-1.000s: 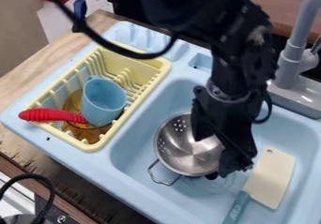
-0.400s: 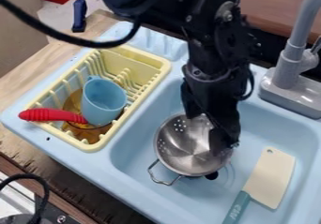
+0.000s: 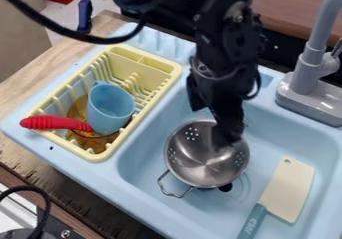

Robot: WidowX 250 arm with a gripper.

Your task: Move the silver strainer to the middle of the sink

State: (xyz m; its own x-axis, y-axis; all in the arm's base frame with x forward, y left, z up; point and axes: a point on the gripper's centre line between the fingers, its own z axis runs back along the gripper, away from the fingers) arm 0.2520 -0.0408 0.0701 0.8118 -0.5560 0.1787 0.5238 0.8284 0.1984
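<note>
While sink (image 3: 294, 138) holds strainer (image 3: 200, 168), cup's (image 3: 109, 109) racked.

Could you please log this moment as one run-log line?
gripper at strainer | strainer upright in sink, between dish rack and cleaver | cup in rack

A strainer (image 3: 194, 165) sits in the sink (image 3: 220, 215), left of a cleaver (image 3: 288, 188). Farther left, a rack (image 3: 99, 157) holds a cup (image 3: 110, 108).

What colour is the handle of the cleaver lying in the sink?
The handle is teal, best seen in the camera view.
</note>
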